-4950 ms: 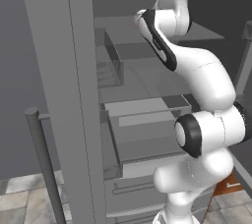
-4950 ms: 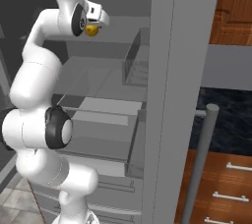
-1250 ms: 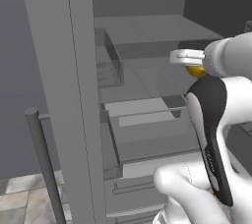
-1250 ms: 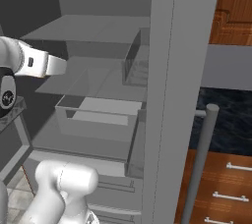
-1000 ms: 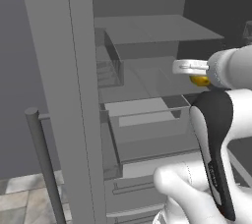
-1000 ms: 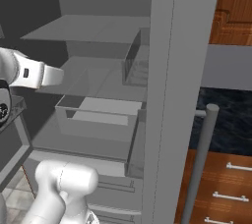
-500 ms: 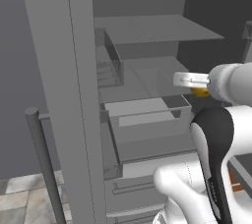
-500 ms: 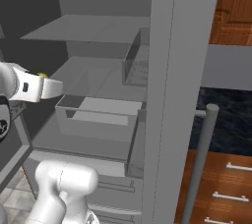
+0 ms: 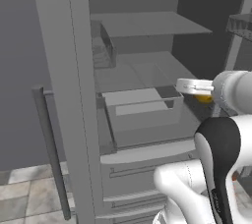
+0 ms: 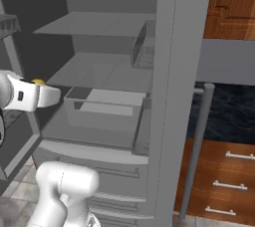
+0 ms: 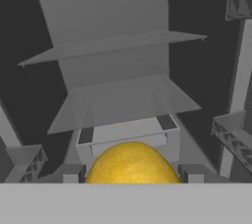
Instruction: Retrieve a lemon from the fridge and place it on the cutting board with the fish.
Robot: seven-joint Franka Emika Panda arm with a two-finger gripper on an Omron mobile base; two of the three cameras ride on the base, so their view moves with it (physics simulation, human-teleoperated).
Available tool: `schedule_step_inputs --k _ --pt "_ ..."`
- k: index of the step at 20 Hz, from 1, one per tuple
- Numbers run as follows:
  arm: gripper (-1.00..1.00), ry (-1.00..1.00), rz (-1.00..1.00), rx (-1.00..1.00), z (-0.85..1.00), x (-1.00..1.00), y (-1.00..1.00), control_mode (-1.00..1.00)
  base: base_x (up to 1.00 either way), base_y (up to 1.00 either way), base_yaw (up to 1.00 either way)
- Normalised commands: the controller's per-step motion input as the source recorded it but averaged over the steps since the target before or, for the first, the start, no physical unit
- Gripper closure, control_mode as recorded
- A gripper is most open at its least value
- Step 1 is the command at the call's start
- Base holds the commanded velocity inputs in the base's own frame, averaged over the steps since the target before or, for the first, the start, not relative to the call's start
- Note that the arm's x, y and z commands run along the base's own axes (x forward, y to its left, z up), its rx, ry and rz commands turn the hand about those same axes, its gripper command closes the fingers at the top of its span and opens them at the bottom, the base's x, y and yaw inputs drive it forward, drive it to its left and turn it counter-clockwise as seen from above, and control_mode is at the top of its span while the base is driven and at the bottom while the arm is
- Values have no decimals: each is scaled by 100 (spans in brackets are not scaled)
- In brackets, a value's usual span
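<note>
The fridge [image 9: 74,70] stands open in front of me, its grey shelves [image 11: 123,46] and a clear drawer bare. My gripper [image 9: 196,92] hangs in front of the shelves, level with the drawer, and is shut on the lemon [image 9: 203,98]. In the hand view the yellow lemon [image 11: 132,164] sits between the two finger tips [image 11: 70,173]. From the right base view only a sliver of the lemon [image 10: 38,81] peeks above the gripper [image 10: 50,96]. The cutting board and the fish are out of view.
An open fridge door [image 10: 169,71] with its bar handle [image 10: 196,146] stands on the right, and another door [image 9: 54,120] on the left. Door bins [image 11: 236,134] hang close by the hand. Wooden drawers [image 10: 224,181] and a dark counter [image 10: 224,111] lie beyond the right door.
The gripper has come down and back out of the fridge with the lemon in it, from shelf height to drawer level. The fridge has not changed.
</note>
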Motion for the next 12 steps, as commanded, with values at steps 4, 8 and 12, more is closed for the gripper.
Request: schedule_step_inputs --k 4,8,12 --pt "100 0 0 0 0 0 0 100 -69 0 0" --pt "100 0 0 0 0 0 0 100 -81 0 0" --pt "100 0 0 0 0 0 0 100 -91 -11 0"
